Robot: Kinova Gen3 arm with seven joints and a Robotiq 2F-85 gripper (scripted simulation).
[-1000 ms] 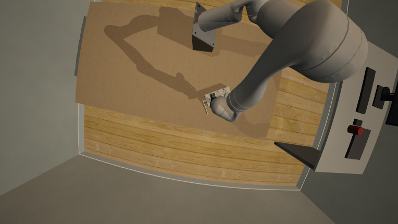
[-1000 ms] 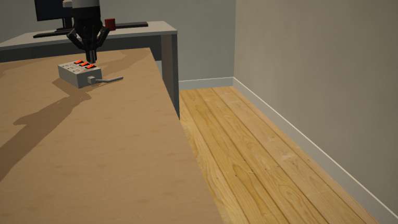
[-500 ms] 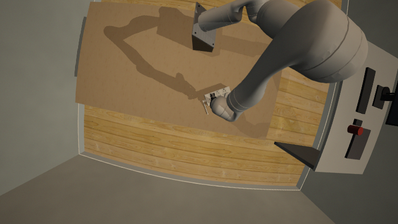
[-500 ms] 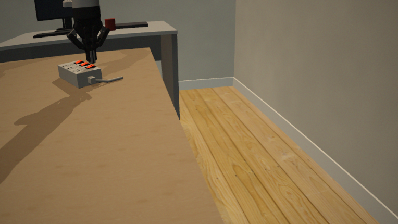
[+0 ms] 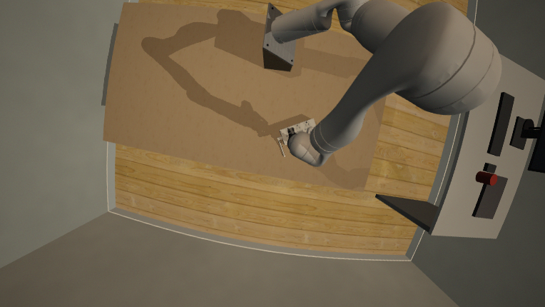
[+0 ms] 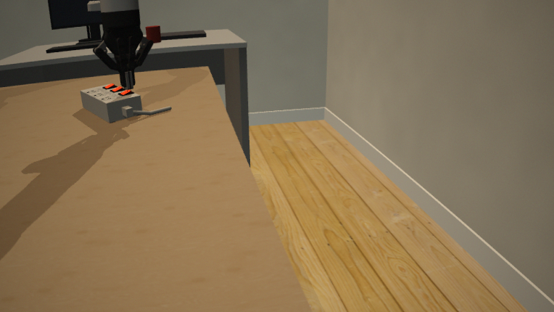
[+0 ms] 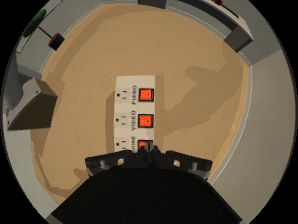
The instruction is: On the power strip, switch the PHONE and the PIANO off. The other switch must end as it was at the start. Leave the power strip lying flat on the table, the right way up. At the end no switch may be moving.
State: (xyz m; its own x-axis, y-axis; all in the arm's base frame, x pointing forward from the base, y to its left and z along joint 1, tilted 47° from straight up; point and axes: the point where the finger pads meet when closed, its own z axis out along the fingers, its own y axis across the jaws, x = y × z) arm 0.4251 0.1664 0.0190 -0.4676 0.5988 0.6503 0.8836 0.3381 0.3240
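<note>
A grey power strip (image 6: pixel 110 101) lies flat on the brown table top, the right way up, with a short cable stub (image 6: pixel 151 111) at its near end. It carries three red rocker switches in a row (image 7: pixel 144 121). All three glow red in the wrist view. My gripper (image 6: pixel 127 83) is shut and empty. It points straight down with its fingertips just above the strip, at the switch nearest the cable. In the wrist view the fingertips (image 7: pixel 148 151) hide part of the nearest switch. In the top view the arm covers most of the strip (image 5: pixel 297 129). The labels read PIANO, VIDEO and, partly hidden, PHONE.
A dark grey block (image 5: pixel 278 43) stands on the far part of the table. A grey desk (image 6: pixel 154 42) with a monitor, keyboard and red cup (image 6: pixel 153 33) stands behind the table. The table's right edge drops to a wooden floor (image 6: pixel 349 217).
</note>
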